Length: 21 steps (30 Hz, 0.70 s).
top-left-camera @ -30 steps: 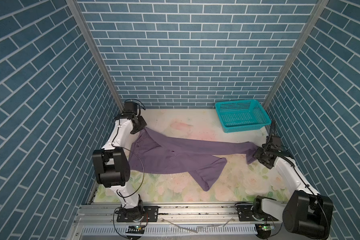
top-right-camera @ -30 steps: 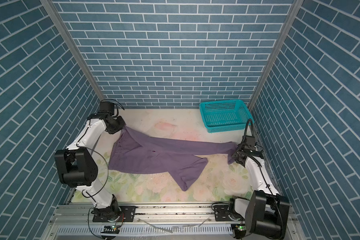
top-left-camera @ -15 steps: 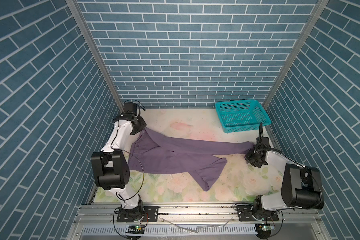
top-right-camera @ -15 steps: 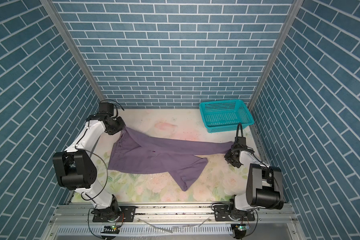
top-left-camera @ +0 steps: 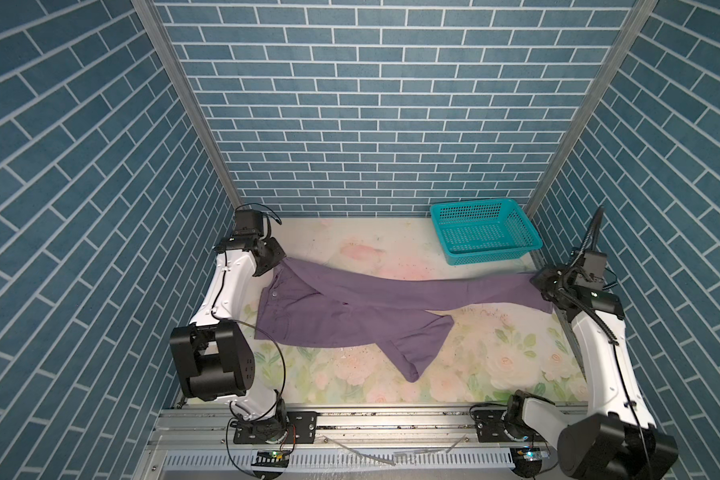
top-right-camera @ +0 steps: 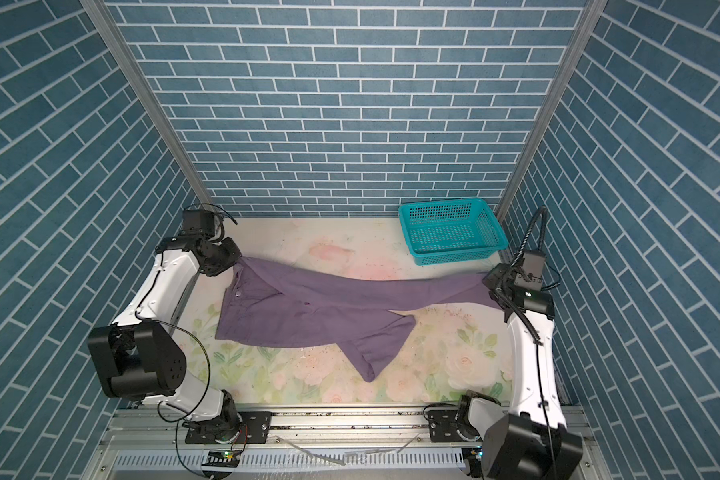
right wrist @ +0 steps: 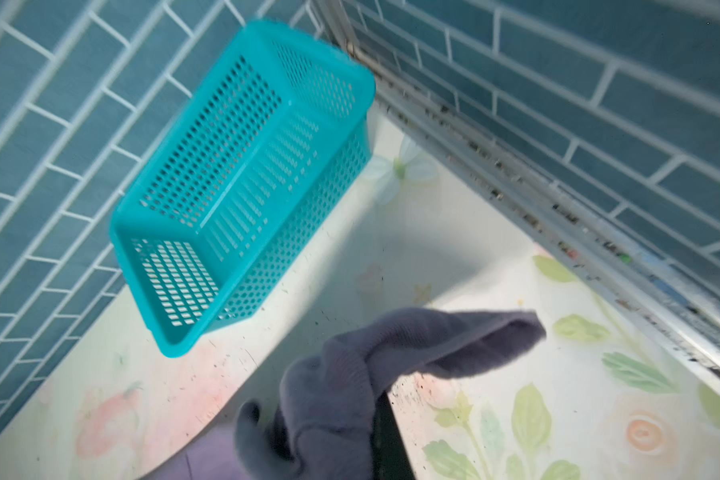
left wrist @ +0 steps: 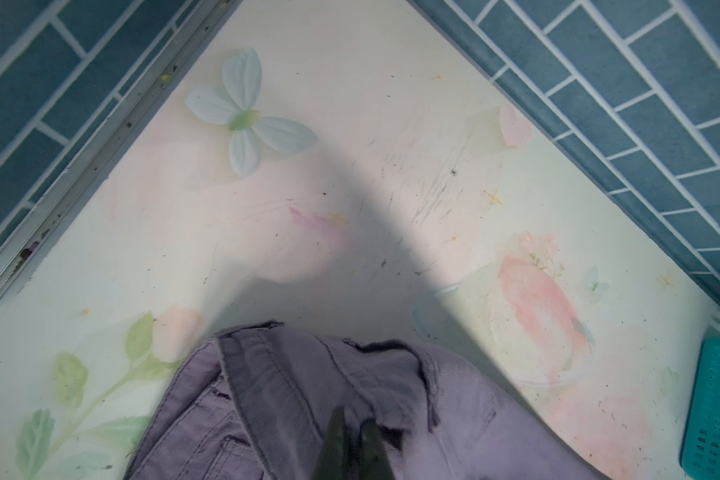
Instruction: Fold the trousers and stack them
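1. A floral-printed table (top-left-camera: 495,374) sits between blue brick-pattern walls. No folded or stacked garment lies on it.
2. The mauve trousers (top-left-camera: 350,316) lie opened out across the middle of the table. The buttoned waistband is at the left. One leg is stretched toward the right edge. The other leg angles toward the front, its cuff crumpled. The task looks barely begun: the garment is only being pulled straight, and every fold and the stacking are left to do.
3. An empty teal perforated basket (top-left-camera: 491,254) stands in the far right corner, just beyond the stretched leg.
4. The left gripper (left wrist: 352,428) is pinched tight on the far corner of the waistband.
5. The right gripper (top-left-camera: 537,282) is clamped on the hem of the stretched leg, holding it high above the table.
6. Hard to make out: the right wrist view is blurred, and bunched cloth covers most of the fingers. In both top views the gripper bodies hide the jaws. I cannot tell how many fabric layers either grip holds.
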Each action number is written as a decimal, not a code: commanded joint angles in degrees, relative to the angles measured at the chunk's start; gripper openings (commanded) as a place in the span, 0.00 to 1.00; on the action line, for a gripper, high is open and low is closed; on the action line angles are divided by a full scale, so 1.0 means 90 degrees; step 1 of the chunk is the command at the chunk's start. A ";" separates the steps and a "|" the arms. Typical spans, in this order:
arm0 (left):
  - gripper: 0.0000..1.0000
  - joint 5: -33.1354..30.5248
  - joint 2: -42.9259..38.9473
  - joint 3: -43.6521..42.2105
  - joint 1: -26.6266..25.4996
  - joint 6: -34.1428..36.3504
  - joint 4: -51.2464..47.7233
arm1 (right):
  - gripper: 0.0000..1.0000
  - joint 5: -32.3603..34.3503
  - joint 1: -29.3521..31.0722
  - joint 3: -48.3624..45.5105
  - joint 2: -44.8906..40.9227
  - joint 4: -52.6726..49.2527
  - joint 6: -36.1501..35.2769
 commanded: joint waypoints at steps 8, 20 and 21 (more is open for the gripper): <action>0.00 -0.0017 -0.1077 -0.0869 0.1001 -0.0469 -0.0062 | 0.00 0.1646 -0.0290 0.1136 -0.1432 -0.1258 0.0155; 0.00 0.0222 -0.0679 -0.0056 0.1349 -0.0640 -0.0052 | 0.00 0.1178 -0.0299 -0.0514 -0.0750 -0.0457 0.0498; 0.00 0.0233 -0.0604 -0.0031 0.1335 -0.0680 -0.0014 | 0.00 0.1099 -0.0293 -0.0790 -0.0624 -0.0247 0.0616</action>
